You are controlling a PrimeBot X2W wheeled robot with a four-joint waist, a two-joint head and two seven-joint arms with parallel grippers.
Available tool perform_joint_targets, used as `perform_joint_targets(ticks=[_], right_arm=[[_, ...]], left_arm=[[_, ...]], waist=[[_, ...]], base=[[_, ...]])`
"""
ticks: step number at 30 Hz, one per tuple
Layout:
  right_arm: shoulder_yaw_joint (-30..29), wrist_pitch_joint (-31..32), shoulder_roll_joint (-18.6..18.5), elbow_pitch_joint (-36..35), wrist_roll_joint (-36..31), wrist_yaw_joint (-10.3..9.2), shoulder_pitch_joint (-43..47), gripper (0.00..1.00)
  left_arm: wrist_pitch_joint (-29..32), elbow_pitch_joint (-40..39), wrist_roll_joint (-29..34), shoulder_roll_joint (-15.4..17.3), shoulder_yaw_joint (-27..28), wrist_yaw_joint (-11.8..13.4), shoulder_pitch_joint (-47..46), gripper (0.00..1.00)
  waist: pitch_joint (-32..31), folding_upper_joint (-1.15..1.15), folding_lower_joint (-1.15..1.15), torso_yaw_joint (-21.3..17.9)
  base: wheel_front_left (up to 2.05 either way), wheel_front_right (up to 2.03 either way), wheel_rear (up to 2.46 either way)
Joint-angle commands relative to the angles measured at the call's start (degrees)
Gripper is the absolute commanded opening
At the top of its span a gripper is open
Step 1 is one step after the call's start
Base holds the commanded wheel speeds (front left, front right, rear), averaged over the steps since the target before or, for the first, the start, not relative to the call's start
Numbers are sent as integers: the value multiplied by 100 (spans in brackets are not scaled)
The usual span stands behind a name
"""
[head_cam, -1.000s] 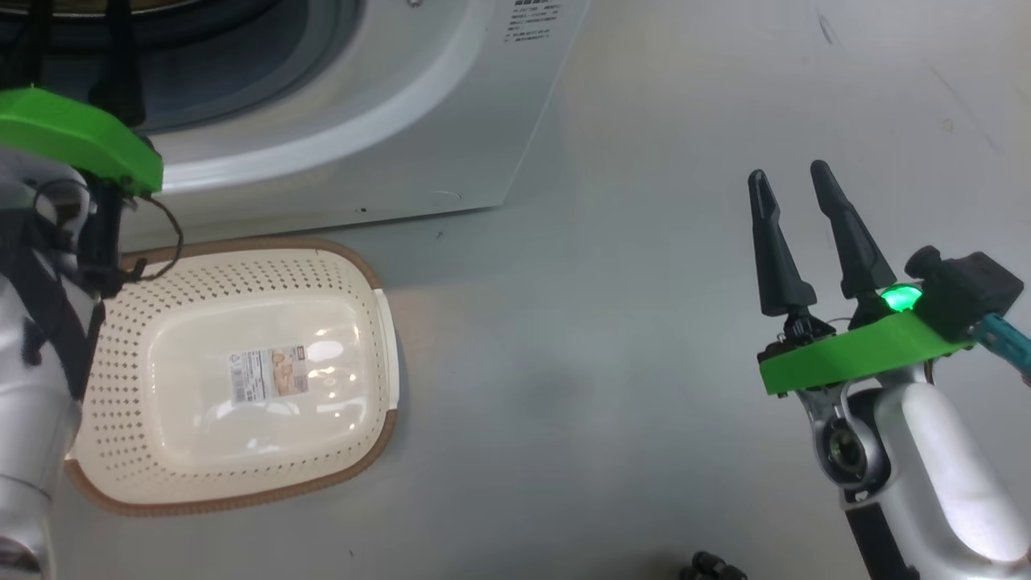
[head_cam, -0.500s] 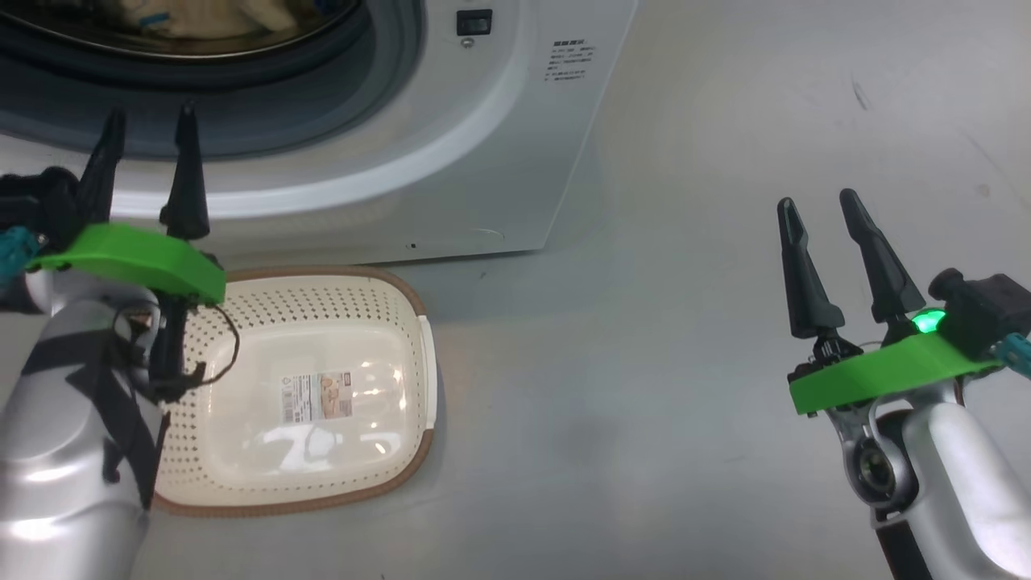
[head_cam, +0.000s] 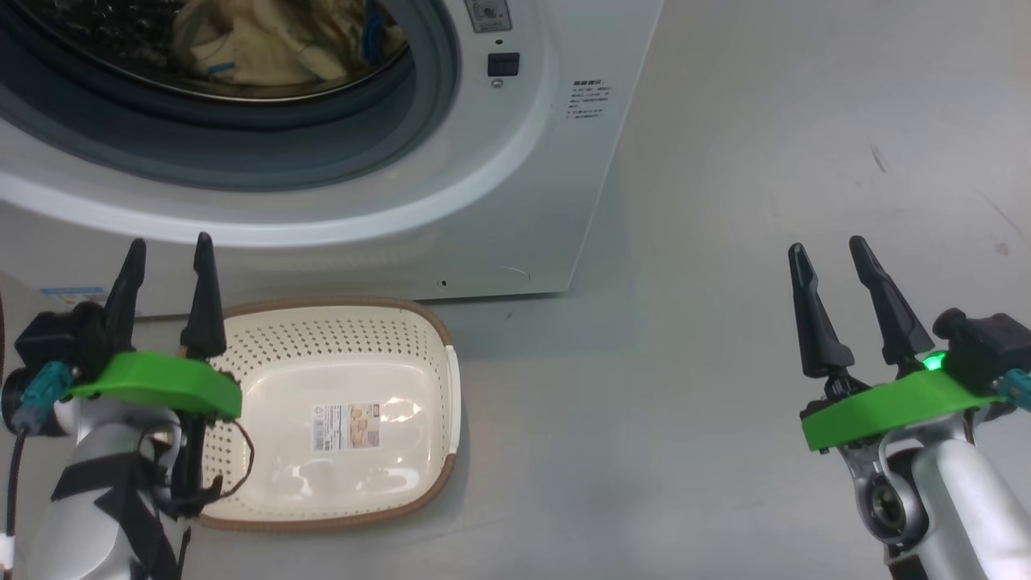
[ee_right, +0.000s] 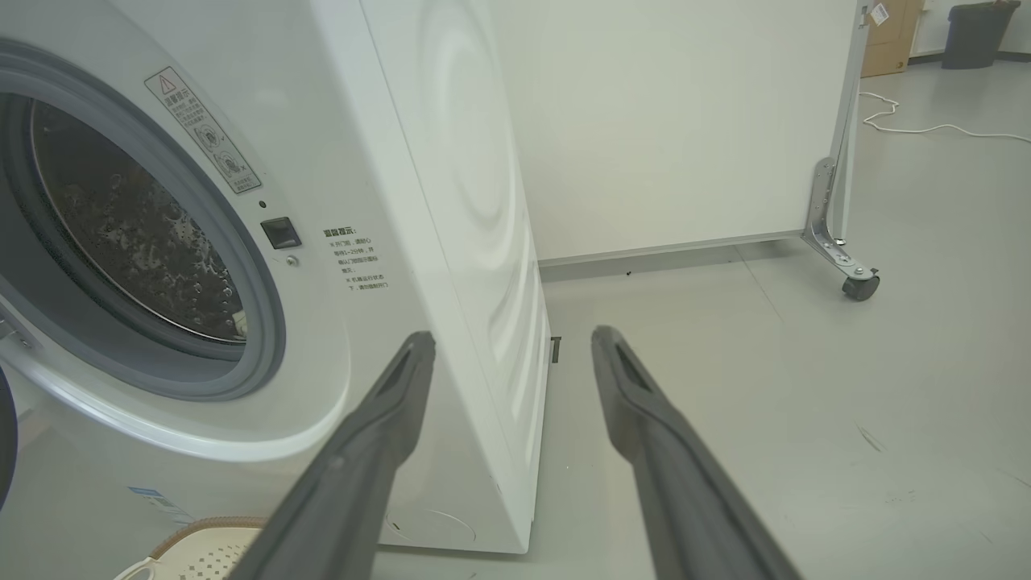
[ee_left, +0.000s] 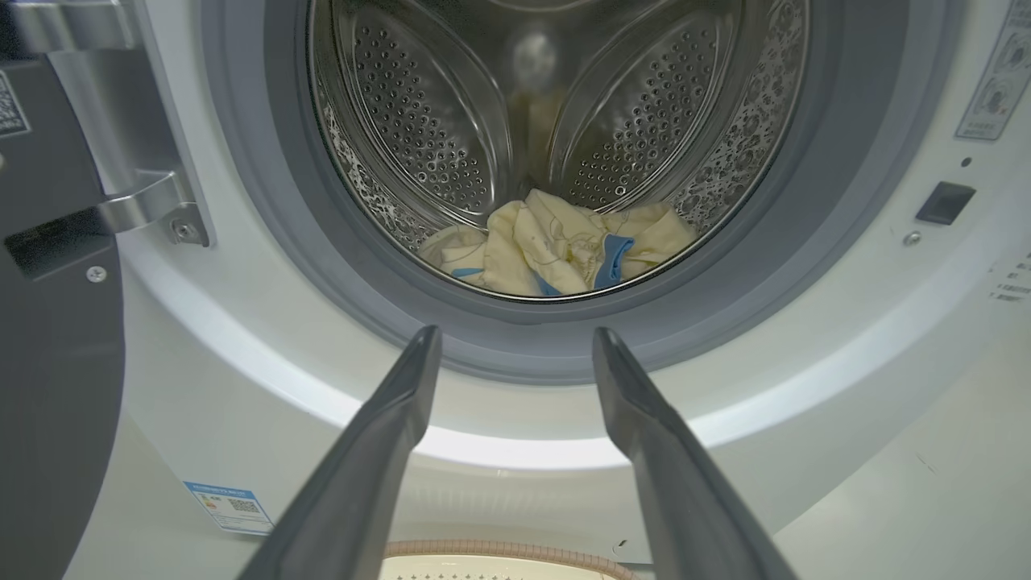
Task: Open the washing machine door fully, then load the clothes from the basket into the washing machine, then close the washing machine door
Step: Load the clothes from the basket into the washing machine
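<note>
The washing machine stands on the floor with its mouth facing the robot. The clothes, cream-yellow with blue patches, lie bunched at the bottom front of the perforated steel drum. The washing machine door is swung out on its hinge at the left of the left wrist view. The basket sits on the floor just before the machine, open side up, its long axis along the machine's front, its bare bottom showing a paper label. The left gripper points at the drum mouth, fingers spread wide and holding nothing. The right gripper hangs well to the right, equally wide apart and empty.
</note>
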Motion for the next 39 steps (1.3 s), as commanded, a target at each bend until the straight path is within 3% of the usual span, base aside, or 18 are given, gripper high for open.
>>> perform_joint_targets(ticks=[1, 19, 39], right_arm=[[51, -37, -147, -154, -10, 9, 46, 100], [-126, -37, -178, -194, 1, 9, 408, 100], [-217, -37, -178, -237, -15, 9, 458, 100]], left_arm=[[-39, -288, 104, 143, 280, -34, 82, 100], [-39, -1360, 412, -122, 829, -37, 1506, 100], [-39, -1450, 384, -76, 846, -37, 1613, 100]], waist=[[-74, 0, 0, 24], [-460, 0, 0, 122], [-501, 0, 0, 158]], base=[[0, 0, 0], [0, 0, 0], [0, 0, 0]])
